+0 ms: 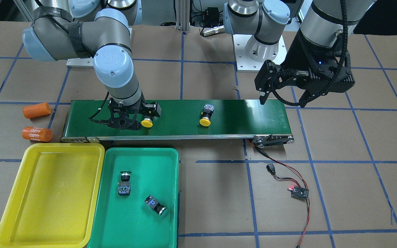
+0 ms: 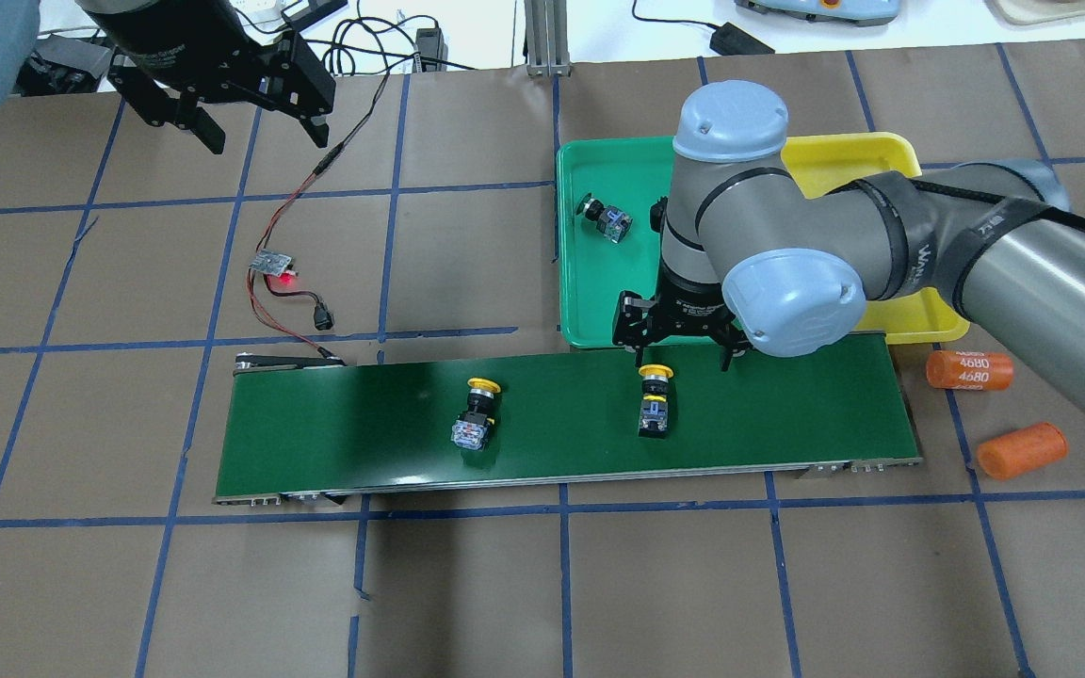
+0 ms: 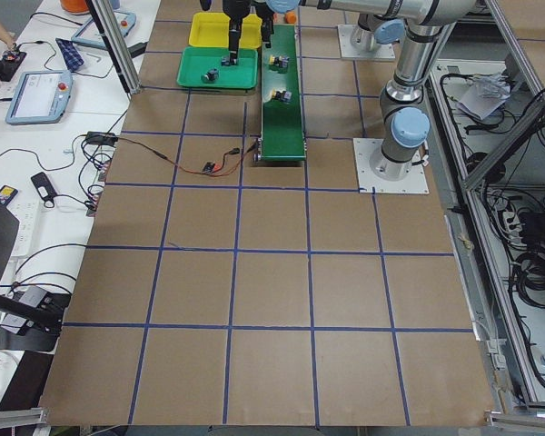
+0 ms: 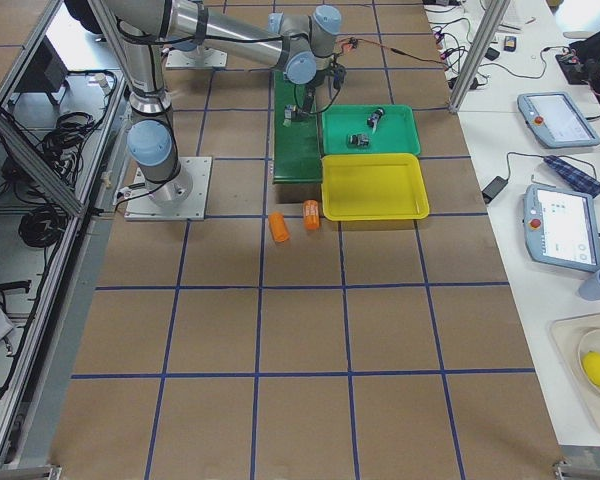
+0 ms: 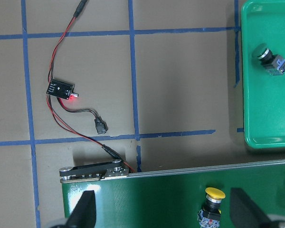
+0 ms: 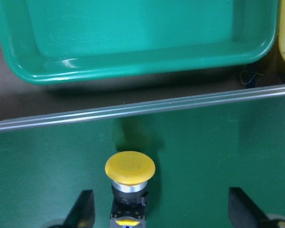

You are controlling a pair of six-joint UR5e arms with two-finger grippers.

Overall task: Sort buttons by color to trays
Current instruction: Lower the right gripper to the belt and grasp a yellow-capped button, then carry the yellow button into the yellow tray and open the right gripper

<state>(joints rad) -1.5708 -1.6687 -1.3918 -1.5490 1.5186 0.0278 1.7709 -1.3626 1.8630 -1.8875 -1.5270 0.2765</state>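
Two yellow-capped buttons lie on the dark-green conveyor belt (image 1: 246, 117): one (image 1: 206, 115) mid-belt, one (image 1: 148, 120) beside my right gripper (image 1: 124, 124). In the right wrist view that button (image 6: 129, 173) sits between the open fingers (image 6: 83, 211), nearer the view's left one. The gripper is low over the belt, empty. Two green-capped buttons (image 1: 124, 182) (image 1: 155, 204) lie in the green tray (image 1: 140, 150). The yellow tray (image 1: 64, 145) holds nothing. My left gripper (image 1: 283, 101) hangs open and empty, high above the belt's other end.
Two orange cylinders marked 4680 (image 1: 37, 110) (image 1: 37, 134) lie on the table off the belt's end by the yellow tray. A small controller board with a red light (image 1: 299, 192) and its red-black wires run to the belt's motor end.
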